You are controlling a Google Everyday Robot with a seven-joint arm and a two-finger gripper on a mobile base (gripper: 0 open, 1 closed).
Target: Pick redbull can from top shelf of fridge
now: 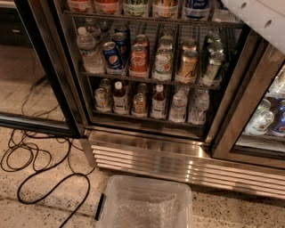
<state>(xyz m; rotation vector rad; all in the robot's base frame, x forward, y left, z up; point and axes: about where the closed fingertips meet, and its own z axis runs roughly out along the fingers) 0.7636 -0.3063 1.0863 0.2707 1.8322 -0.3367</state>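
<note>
1. Stainless steel ribbing ran across the base of the fridge (147, 156), and its black-framed glass door (40, 67) stood swung open to the left.
2. The top shelf (147, 18), a thin dark wire rack, crossed the very top of the view, so only the lower parts of the drinks on it showed.
3. The redbull can (196, 6) stood upright toward the right edge of that shelf. Its blue-patched lower part was visible and the rest was cut off by the top of the view.
4. On the rack below, a blue Pepsi can (113, 55) and a red Coca-Cola can (138, 60) stood side by side toward the left edge, with a clear water bottle (89, 51) at the left end.
5. The lowest rack carried a row of small bottles (158, 102) and cans.
6. A white arm segment (260, 20) with small round holes filled the upper right corner, to the right of the redbull can.
7. The end effector was not in view, but it was shut; whether it held anything could not be told.
8. On the speckled floor, a clear plastic bin (147, 205) sat in front of the steel base, and black cables (31, 156) looped at the left.
</note>
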